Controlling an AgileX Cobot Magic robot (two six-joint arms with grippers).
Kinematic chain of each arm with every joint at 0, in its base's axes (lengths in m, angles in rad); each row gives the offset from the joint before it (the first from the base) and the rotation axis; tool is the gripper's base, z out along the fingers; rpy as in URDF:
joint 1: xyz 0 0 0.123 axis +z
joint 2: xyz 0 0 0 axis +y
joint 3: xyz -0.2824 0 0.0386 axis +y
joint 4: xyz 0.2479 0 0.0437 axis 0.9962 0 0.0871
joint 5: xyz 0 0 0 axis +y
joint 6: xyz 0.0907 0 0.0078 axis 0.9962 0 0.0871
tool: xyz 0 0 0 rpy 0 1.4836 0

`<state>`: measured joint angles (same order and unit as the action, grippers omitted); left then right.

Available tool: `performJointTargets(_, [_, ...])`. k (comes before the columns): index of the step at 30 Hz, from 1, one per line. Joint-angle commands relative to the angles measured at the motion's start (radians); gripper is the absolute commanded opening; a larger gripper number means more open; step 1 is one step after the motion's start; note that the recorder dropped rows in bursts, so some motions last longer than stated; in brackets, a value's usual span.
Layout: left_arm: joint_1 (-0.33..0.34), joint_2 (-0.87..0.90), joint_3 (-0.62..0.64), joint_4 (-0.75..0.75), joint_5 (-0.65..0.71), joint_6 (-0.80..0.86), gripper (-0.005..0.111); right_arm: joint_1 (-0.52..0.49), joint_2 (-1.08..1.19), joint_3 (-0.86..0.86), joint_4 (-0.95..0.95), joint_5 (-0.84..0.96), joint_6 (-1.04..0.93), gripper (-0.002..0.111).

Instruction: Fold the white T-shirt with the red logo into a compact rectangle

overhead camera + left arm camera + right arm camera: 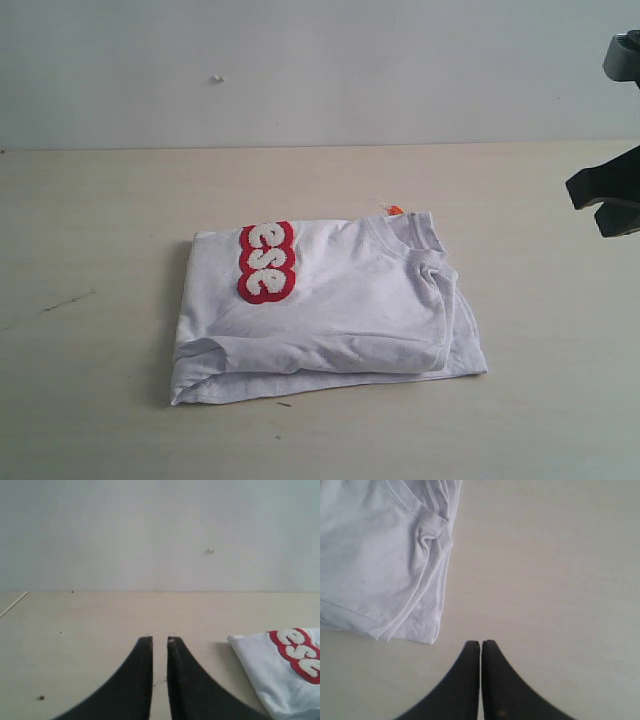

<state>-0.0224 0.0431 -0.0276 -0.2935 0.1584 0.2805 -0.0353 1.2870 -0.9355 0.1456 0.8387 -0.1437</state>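
White T-shirt [340, 310]: folded into a rough rectangle, lying flat mid-desk [100, 250]; stacked layers show along its near edge.
Red logo [266, 262]: on the top layer, at the far left corner; only "ese" shows.
Collar [405, 235]: at the far right corner, orange tag [394, 210] beside it.
Left tool [159, 639]: fingers nearly together with a thin slit between, gripping nothing; over bare desk, apart from the shirt.
Right tool [480, 642]: fingers pressed together, empty; off the shirt's right side.
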Motion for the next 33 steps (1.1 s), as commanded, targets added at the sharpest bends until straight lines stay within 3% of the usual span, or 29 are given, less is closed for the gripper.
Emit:
performJointTargets(1, [0.003, -0.043, 0.01, 0.091, 0.04, -0.089, 0.013, 0.001, -0.006, 0.001, 0.004, -0.013, -0.001, 0.002])
performJointTargets(6, [0.003, -0.043, 0.028, 0.244, 0.076, -0.268, 0.013, 0.001, -0.006, 0.001, 0.004, -0.013, -0.001, 0.002])
performJointTargets(10, [0.003, -0.043, 0.028, 0.294, 0.199, -0.268, 0.013, 0.001, -0.006, 0.001, 0.004, -0.016, -0.001, 0.002])
performJointTargets(19, [0.003, -0.043, 0.028, 0.294, 0.205, -0.255, 0.013, 0.001, -0.006, 0.001, 0.004, -0.018, -0.001, 0.002])
performJointTargets(27, [0.003, -0.043, 0.028, 0.294, 0.21, -0.131, 0.013, 0.001, -0.006, 0.001, 0.004, -0.018, -0.001, 0.002])
performJointTargets(33, [0.071, -0.043, 0.028, 0.306, 0.212, -0.234, 0.013, 0.001, -0.006, 0.001, 0.004, -0.018, -0.001, 0.002])
